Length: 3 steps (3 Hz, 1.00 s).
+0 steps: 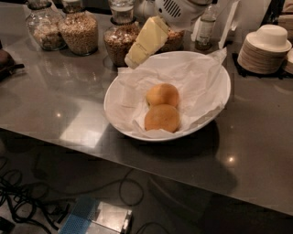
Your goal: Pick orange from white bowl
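On the grey counter (50,105), the white bowl (111,107) is sitting near the middle. It is lined with crumpled white paper (197,77) that is sticking up past the far right rim. 2 round fruits are lying inside it, touching each other. The orange (162,94), the paler, yellower 1, is resting on the paper on the far side, close to the bowl's centre. The darker fruit (162,118) is lying just in front of it, nearer the front rim.

The gripper (136,55) is hanging over the bowl's far left rim, its pale yellow end pointing down and to the left, close to the paper's edge. It is apart from the orange and is not touching either fruit. I can't tell from here whether the gripper is open or closed. The white arm housing (178,11) is showing behind it at the top edge.

Along the back left, 3 glass jars (79,29) of grains and nuts are standing in a row. A 4th jar (174,41) is partly hidden behind the gripper. A small bottle (206,29) is standing just right of that. At back right, a stack of small dishes (263,55) is sitting well apart from the bowl. Below the counter edge, dark cables (27,201) are trailing across the floor beside a blue and silver box (98,217).
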Motion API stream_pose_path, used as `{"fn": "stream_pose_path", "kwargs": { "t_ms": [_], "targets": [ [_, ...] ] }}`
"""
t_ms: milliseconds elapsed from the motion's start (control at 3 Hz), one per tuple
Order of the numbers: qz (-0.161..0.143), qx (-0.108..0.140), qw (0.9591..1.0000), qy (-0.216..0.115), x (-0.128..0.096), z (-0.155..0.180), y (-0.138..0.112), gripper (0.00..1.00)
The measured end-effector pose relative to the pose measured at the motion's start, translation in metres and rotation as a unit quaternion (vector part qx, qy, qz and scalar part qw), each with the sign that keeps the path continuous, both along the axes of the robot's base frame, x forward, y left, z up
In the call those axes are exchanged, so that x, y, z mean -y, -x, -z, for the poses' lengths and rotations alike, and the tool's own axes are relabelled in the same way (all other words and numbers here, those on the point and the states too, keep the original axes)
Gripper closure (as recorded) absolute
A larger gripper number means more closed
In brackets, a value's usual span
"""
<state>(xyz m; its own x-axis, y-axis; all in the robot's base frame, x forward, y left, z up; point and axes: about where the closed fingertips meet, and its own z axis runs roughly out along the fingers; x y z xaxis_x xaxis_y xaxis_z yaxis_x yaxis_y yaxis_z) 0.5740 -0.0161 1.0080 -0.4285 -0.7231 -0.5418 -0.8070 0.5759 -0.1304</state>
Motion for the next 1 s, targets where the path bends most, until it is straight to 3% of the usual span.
{"fn": "stream_pose_path", "kwargs": {
  "t_ms": [333, 667, 1000],
  "targets": [
    [0.064, -0.038, 0.9972, -0.004, 0.027, 0.032, 0.012, 0.0],
    [0.108, -0.052, 0.9928, 0.001, 0.041, 0.048, 0.019, 0.0],
    [0.113, -0.058, 0.9919, 0.007, 0.036, 0.059, 0.025, 0.0]
  ]
}}
